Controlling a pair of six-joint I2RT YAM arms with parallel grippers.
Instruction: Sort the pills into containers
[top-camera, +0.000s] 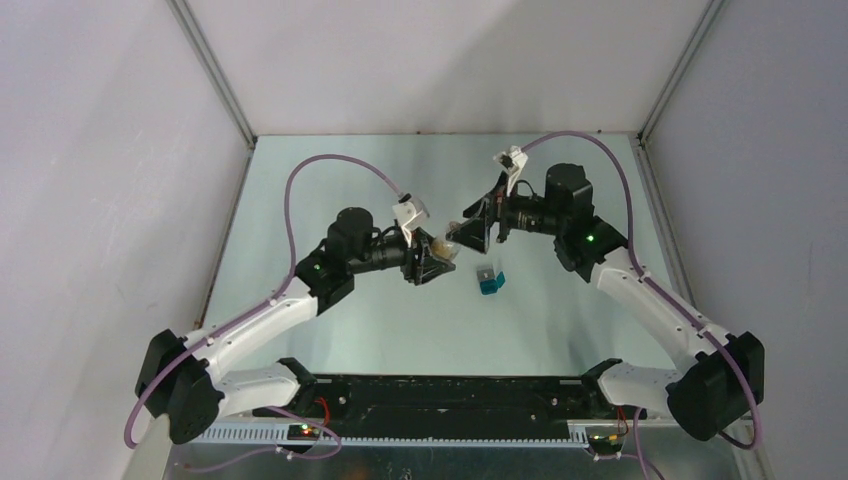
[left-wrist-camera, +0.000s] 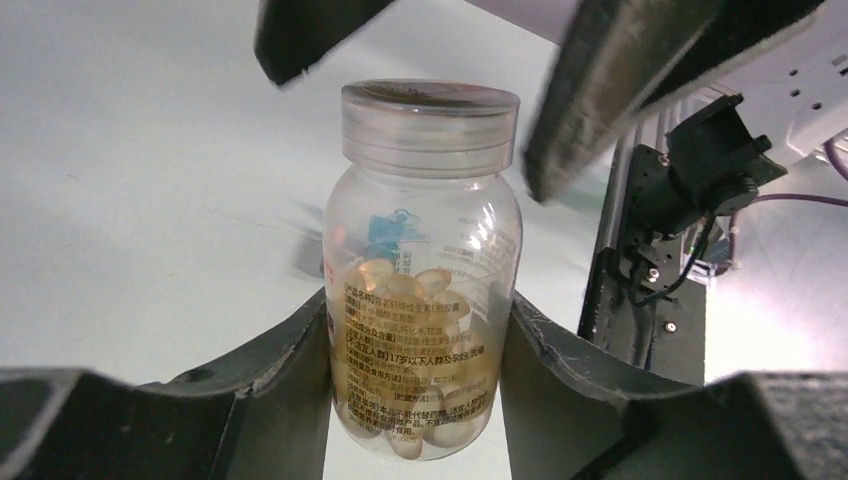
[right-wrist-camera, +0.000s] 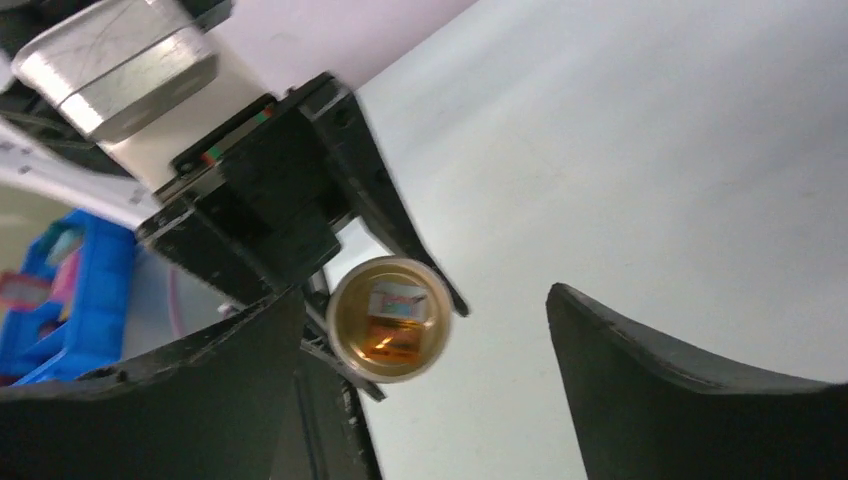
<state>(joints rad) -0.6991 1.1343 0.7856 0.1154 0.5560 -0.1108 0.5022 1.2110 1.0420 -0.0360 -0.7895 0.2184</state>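
The pill bottle (left-wrist-camera: 422, 270) is pinched by the left gripper (top-camera: 432, 258), with the cap (left-wrist-camera: 430, 125) on. The right gripper (right-wrist-camera: 420, 300) is spread around that cap, untouching — uncapping seems in hand; a square clamp and twist are called for. The teal container (top-camera: 488, 281) is on the table below the bottle.

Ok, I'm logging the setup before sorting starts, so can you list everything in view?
pill bottle: one, clear with printed label, gripped in the left tool
lid: one, clear, on the bottle
pills: many, pale yellow, inside the bottle
case: one, teal-blue, on the table near the middle
table: one, pale grey-green
cables: two, purple, one per arm
left tool: one, black, shut on the bottle
right tool: one, black, open around the lid
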